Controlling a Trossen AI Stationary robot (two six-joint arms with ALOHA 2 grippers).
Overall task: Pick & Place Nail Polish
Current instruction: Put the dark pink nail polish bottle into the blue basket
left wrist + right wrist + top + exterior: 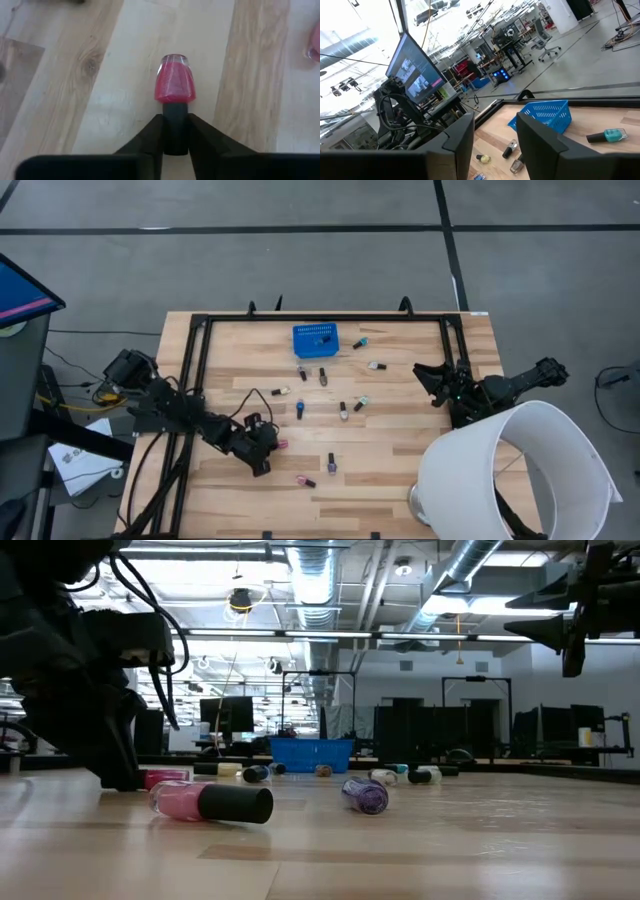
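Left wrist view shows the left gripper (176, 135) down on the table (400, 455), its two fingers (150, 137) pinching the dark cap of a pink nail polish bottle (175, 82) lying flat, while the right gripper (428, 378) waits above the far side with its fingers spread apart.

The basket (316, 341) sits on the table (400, 470) near its far edge, with one bottle inside it. The other nail polish bottles (344, 411) lie scattered in front of it. The left gripper (272, 448) is low at the near left, its fingers either side of a lying bottle (175, 85). The right gripper (428, 383) hangs above the right side.
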